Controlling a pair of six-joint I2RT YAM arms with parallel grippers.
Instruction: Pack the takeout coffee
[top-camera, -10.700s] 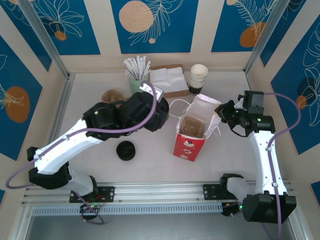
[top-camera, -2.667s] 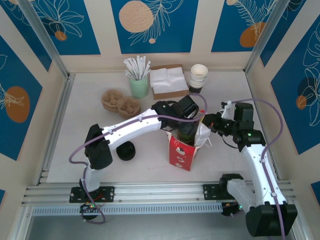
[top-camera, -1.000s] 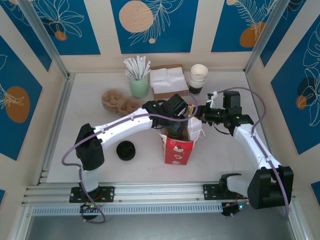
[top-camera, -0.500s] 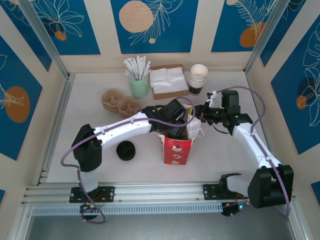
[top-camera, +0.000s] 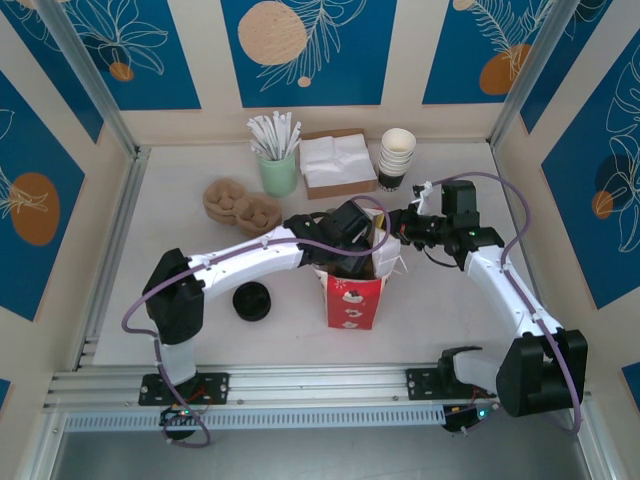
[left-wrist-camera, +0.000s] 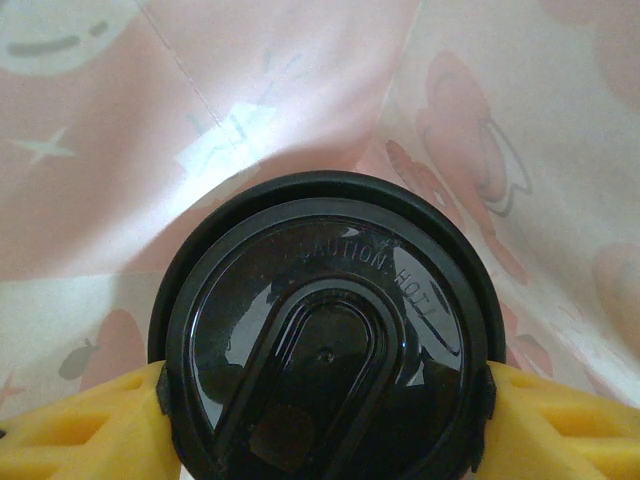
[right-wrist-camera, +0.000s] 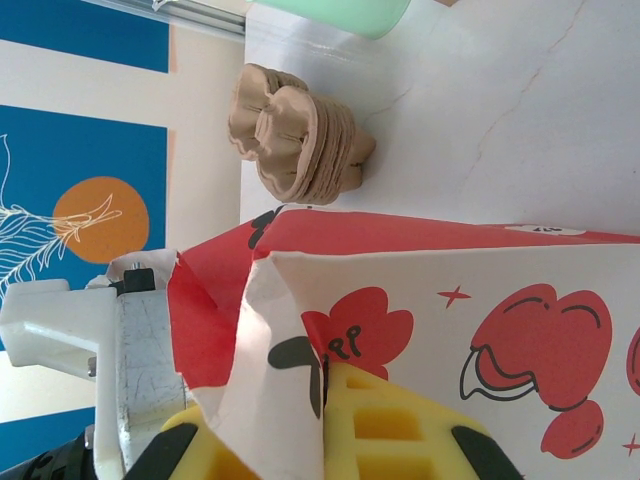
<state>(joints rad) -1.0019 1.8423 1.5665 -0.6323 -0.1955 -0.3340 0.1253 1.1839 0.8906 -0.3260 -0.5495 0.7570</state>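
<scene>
Clamped on the coffee (left-wrist-camera: 325, 335) from both sides with the yellow left fingers (left-wrist-camera: 85, 430), just below the rim of its black lid. Coffee upright and down inside the bag (left-wrist-camera: 480, 120), pink-lit paper walls close around the lid.

Clenched on a fold of the bag's top edge with the right fingers (right-wrist-camera: 385, 435), white lining and red print pressed between them.

From above: bag standing near the middle of the tabletop (top-camera: 180, 260), mouth open, left wrist reaching in from the left, right wrist at the right rim.

Further out, a loose black lid (top-camera: 251, 301) lying flat to the left of the bag, apart from it. Behind that, a stack of brown pulp carriers (top-camera: 240, 203). Along the back edge, a green cup of straws (top-camera: 278, 172), then a box of napkins (top-camera: 338, 162), then stacked cream cups (top-camera: 396, 155) furthest right.
</scene>
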